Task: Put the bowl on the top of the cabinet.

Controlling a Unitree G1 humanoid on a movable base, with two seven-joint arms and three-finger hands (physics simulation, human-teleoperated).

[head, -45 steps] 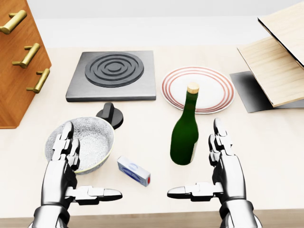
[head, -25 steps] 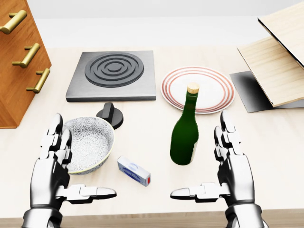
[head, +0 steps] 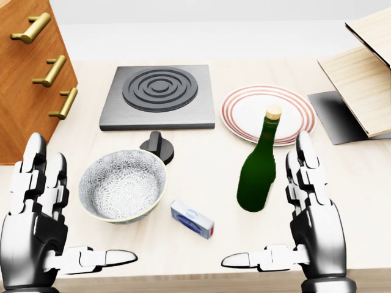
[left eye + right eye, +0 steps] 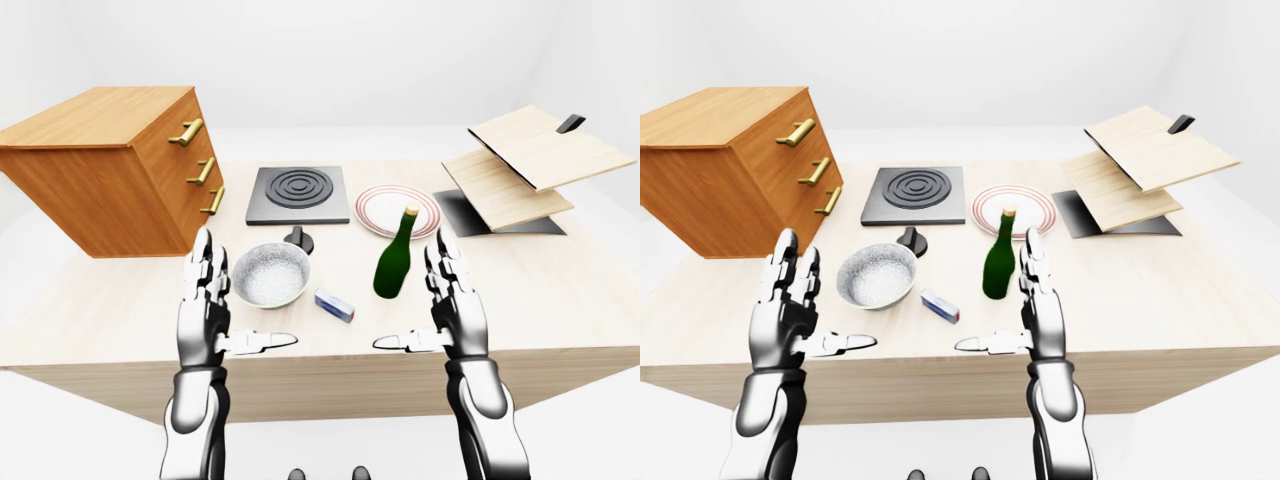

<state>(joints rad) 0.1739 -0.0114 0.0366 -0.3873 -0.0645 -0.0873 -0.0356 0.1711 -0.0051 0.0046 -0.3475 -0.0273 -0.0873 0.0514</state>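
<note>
The patterned grey bowl (image 3: pixel 122 185) stands upright on the pale wooden table (image 3: pixel 201 171), at lower left in the head view. The wooden cabinet (image 4: pixel 110 165) with brass handles stands on the table's left; its flat top (image 4: pixel 100 112) is bare. My left hand (image 3: pixel 73 210) is open, fingers up, just left of the bowl and not touching it. My right hand (image 3: pixel 272 220) is open at lower right, beside the green bottle (image 3: pixel 258 165). Neither hand holds anything.
A black stove plate (image 3: pixel 160 97) lies above the bowl, with a black knob (image 3: pixel 157 149) at the bowl's upper rim. A small blue-white box (image 3: pixel 192 219) lies right of the bowl. A red-ringed plate (image 3: pixel 269 114) and tilted wooden boards (image 4: pixel 520 165) are to the right.
</note>
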